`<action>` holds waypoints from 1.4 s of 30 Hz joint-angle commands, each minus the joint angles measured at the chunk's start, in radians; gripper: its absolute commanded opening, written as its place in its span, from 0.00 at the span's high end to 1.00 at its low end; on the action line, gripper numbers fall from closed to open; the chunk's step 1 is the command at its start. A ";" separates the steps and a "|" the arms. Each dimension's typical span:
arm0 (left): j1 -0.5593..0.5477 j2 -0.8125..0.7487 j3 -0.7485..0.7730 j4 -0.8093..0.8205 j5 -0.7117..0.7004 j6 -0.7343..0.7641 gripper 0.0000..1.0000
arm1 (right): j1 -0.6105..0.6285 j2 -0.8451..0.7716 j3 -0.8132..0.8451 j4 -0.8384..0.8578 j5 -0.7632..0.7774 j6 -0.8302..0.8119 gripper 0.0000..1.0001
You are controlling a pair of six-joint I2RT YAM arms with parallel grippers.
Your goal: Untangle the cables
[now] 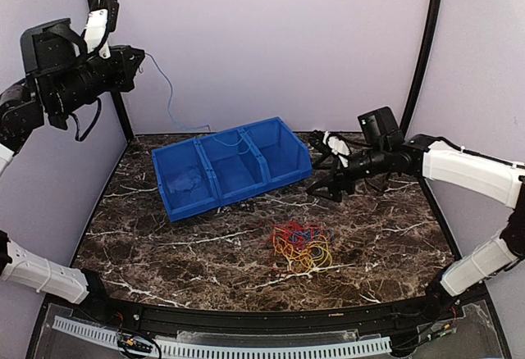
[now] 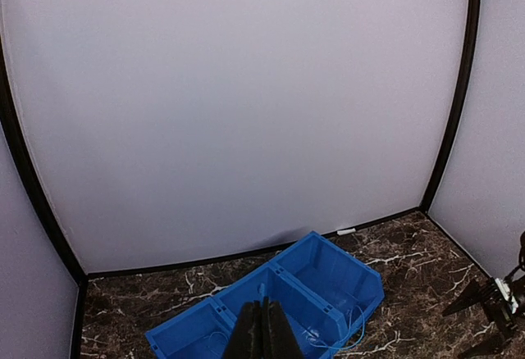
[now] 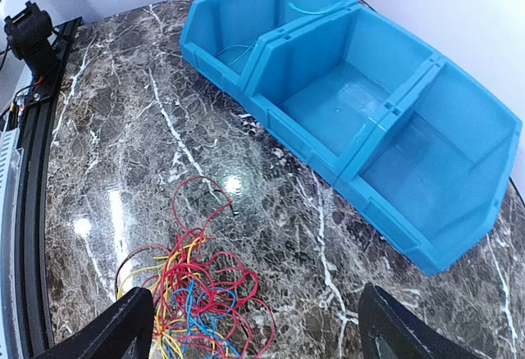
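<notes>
Obs. 1: The left gripper (image 1: 141,57) was raised high at the far left, its fingers pressed together. They appeared pinched on a thin blue cable (image 1: 170,101) that ran down into the blue bin (image 1: 238,193).

Obs. 2: The right gripper (image 3: 256,302) hung low over the table (image 1: 164,252) with its fingers well apart and nothing between them.

Obs. 3: The cables (image 3: 193,293), a knot of red, yellow and blue strands, lay on the marble just under the right gripper. They were near the bin but apart from it. 1 red strand (image 3: 205,191) looped out toward the bin.

Risks (judgement):
1. Closing on the knot's middle would likely catch several strands at once. The whole bundle would then lift and tighten rather than separate.
2. The strands lay flat on hard marble, so a low approach could scrape the fingertips and a high one could miss.
3. More pull from the left arm could drag or tip the light bin, or the thin cable could slip from the pinch.

Writing: No brand, label or text could be read in any of the 3 views. A white tag (image 1: 332,142) on the right arm was too small to make out.
</notes>
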 commanded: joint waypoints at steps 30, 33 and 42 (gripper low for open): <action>0.415 0.152 -0.317 0.088 0.433 -0.214 1.00 | -0.209 -0.074 -0.256 0.121 -0.055 -0.003 0.08; 0.421 0.150 -0.393 0.135 0.467 -0.251 1.00 | -0.209 -0.072 -0.256 0.118 -0.060 -0.007 0.08; 0.428 0.183 -0.551 0.225 0.524 -0.293 1.00 | -0.208 -0.054 -0.253 0.108 -0.065 -0.017 0.08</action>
